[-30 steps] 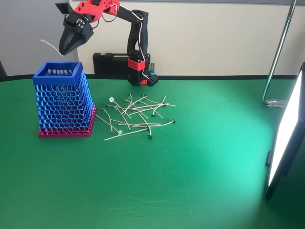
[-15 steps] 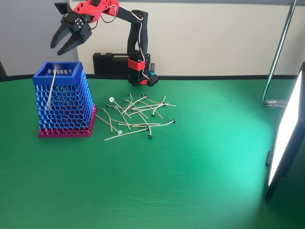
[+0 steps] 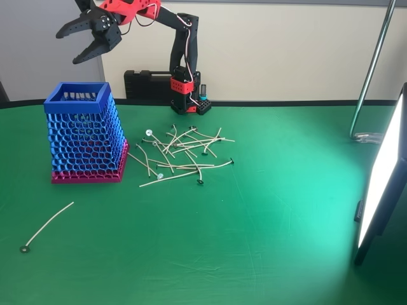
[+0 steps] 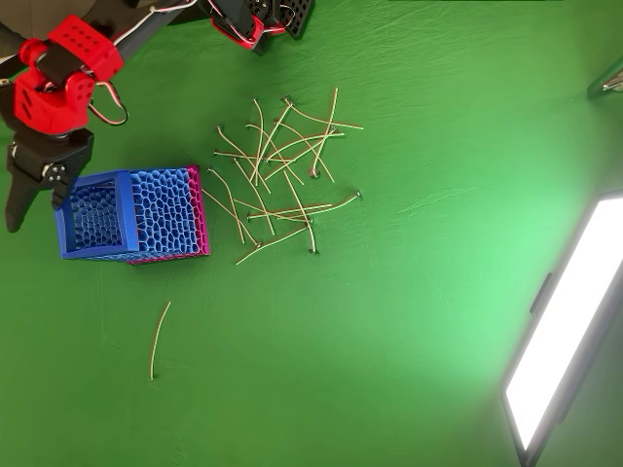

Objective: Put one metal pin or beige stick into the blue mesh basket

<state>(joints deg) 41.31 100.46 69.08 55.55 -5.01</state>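
**Stick on the cloth, basket still waiting**

My gripper point(image 3: 82, 39) hangs high above the basket point(image 3: 84, 135) with its fingers spread wide and nothing between them. In the overhead view it sits at the basket's left edge, partly over the rim.

One stick point(image 3: 48, 225) lies alone on the green cloth point(image 3: 267, 216), in front of the basket and well apart from it, its small dark ring head at the near-left end in the fixed view. The overhead view shows it point(image 4: 159, 340) below the basket, clear of the walls. I judge that this one missed.

To the right of the basket lies the pile point(image 3: 184, 155) of other sticks, loosely crossed over one another.

Whether any stick already lies inside the basket I cannot tell through the lattice. As I judge it, the task is not done: I must go down, pinch one stick and bring it squarely over the opening before I let go.
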